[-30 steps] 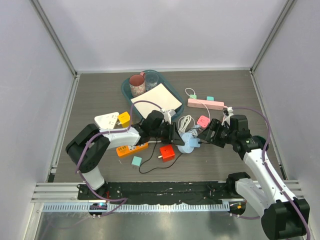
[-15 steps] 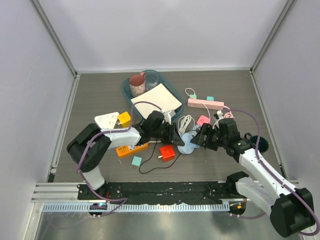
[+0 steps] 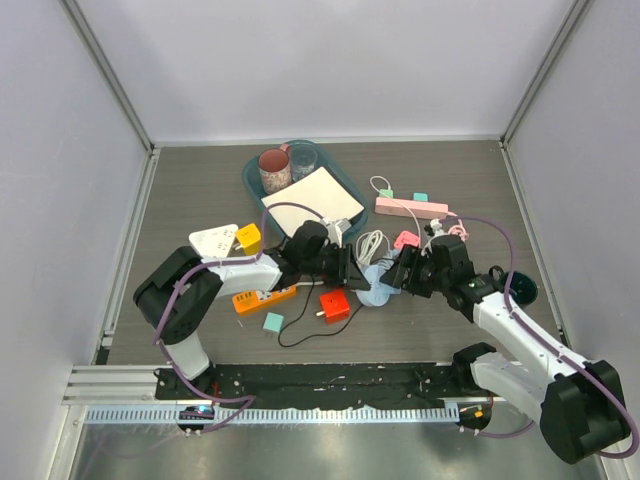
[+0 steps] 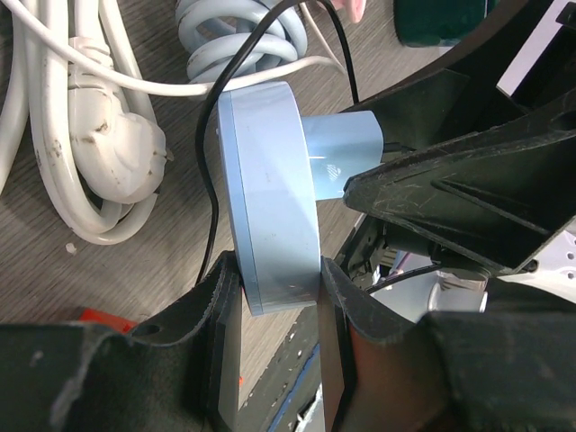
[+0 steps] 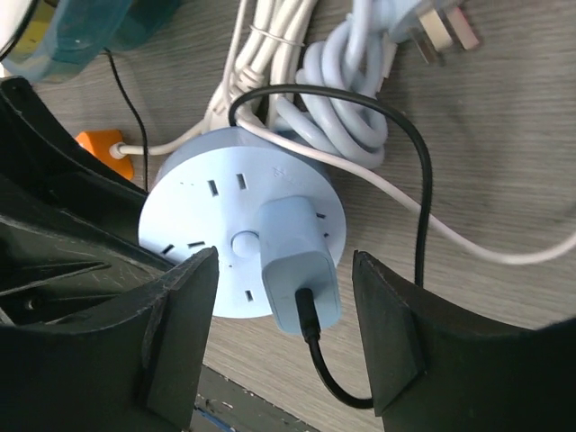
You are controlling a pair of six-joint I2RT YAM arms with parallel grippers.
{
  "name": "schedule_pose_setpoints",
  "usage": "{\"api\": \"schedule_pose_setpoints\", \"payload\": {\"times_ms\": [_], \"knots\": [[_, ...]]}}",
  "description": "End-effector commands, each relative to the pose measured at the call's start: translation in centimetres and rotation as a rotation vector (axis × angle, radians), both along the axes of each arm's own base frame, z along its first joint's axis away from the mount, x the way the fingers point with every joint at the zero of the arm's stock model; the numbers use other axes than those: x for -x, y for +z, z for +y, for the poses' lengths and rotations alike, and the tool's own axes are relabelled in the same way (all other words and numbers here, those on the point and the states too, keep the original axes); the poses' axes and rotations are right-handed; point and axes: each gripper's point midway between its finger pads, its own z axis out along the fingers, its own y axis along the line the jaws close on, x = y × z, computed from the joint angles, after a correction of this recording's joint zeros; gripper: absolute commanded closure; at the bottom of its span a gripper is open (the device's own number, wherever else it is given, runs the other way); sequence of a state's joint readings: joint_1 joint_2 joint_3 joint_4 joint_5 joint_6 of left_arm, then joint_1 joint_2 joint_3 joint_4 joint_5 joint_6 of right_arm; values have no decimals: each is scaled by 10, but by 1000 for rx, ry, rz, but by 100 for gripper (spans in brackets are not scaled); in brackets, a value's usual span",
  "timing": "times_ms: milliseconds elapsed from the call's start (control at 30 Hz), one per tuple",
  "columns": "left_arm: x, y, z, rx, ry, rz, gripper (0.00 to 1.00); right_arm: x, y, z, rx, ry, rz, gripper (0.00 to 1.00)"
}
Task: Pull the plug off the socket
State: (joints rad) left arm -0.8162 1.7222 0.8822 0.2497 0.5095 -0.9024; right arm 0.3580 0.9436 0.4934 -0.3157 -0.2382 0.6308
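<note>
A round light-blue socket (image 3: 376, 289) lies at the table's middle, held on edge. My left gripper (image 4: 277, 297) is shut on the socket's rim (image 4: 270, 207). A light-blue plug (image 5: 297, 265) with a black cable sits in the socket's face (image 5: 207, 234). My right gripper (image 5: 283, 333) is open, its fingers either side of the plug without touching it. In the top view the right gripper (image 3: 405, 275) is right beside the socket, facing the left gripper (image 3: 350, 270). The plug also shows in the left wrist view (image 4: 342, 153).
A coiled white cable (image 3: 372, 244), a pink adapter (image 3: 406, 240), a pink power strip (image 3: 411, 207), a red cube (image 3: 335, 306), an orange strip (image 3: 262, 298), a teal tray (image 3: 300, 185) with cups and paper, and a white strip (image 3: 212, 240) lie around.
My right arm has moved left toward the socket, bringing its open fingers around the plug. The left gripper has kept its hold on the socket.
</note>
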Motion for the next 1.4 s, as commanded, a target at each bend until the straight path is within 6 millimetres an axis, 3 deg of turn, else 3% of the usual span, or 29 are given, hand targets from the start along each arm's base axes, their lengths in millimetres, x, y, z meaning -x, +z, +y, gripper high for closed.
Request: {"api": "schedule_pose_setpoints", "payload": {"times_ms": [0,167,267,467,533,1367], "knots": [[-1,25,-13,104,-31,-44,100,-8,11,17,-84,56,-78,35],[2,25,-14,124,-42,-28,100,-7,7,19,-96,62,-83,39],[2,24,-16,135,-41,-15,100,-6,0,13,-64,50,-68,46],[1,2,-6,24,-15,5,100,-5,-2,5,-24,37,-93,92],[-4,-5,-2,-27,-2,-17,100,-6,2,5,-26,36,-119,99],[-18,-23,30,-189,87,-45,100,-10,28,-1,-30,34,-250,99]]}}
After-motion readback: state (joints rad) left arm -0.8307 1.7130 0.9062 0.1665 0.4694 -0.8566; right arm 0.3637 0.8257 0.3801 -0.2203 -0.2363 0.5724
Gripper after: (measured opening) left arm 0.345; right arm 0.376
